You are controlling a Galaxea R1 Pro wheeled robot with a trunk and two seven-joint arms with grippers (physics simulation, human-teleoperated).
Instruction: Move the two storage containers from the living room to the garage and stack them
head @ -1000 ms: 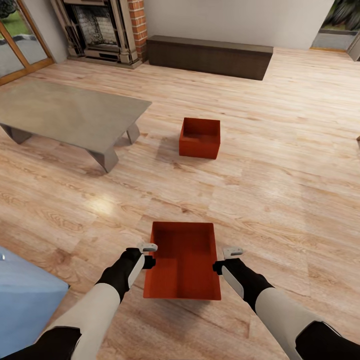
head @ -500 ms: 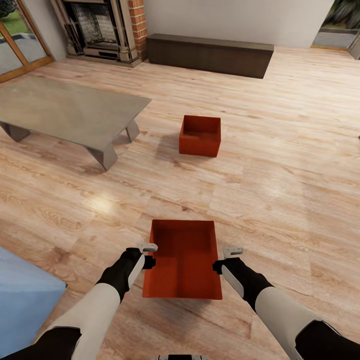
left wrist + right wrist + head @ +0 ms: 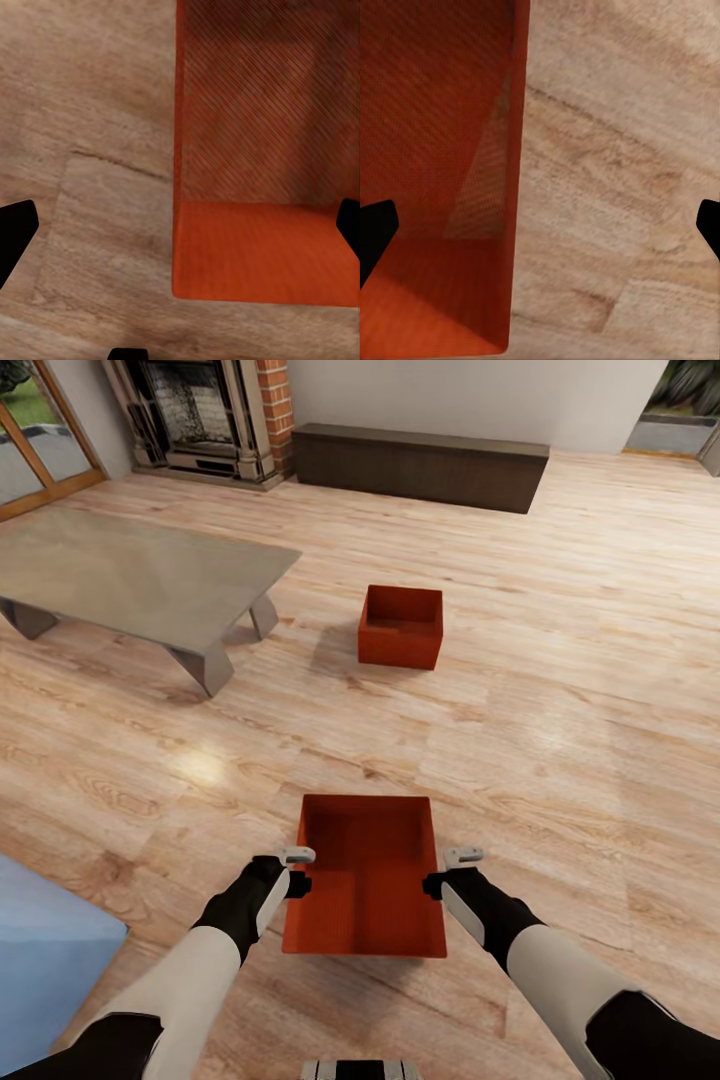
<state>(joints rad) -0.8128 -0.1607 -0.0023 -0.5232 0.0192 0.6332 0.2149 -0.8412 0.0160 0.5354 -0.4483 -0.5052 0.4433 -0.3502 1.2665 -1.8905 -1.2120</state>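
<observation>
Two red boxes, both in the living room, so nothing has reached the garage. From the head, one box (image 3: 364, 878) sits between the left tool (image 3: 297, 869) and right tool (image 3: 449, 870); the other (image 3: 401, 627) lies well ahead. Each wrist camera shows its tool's fingers spread, straddling a wall.

Red container (image 3: 365, 880) between both pincers

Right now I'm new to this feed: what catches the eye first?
A red-orange container sits between the left hand and right hand, each open astride a side wall. Its twin stands farther off on the wood-plank floor, right of the grey table.
</observation>
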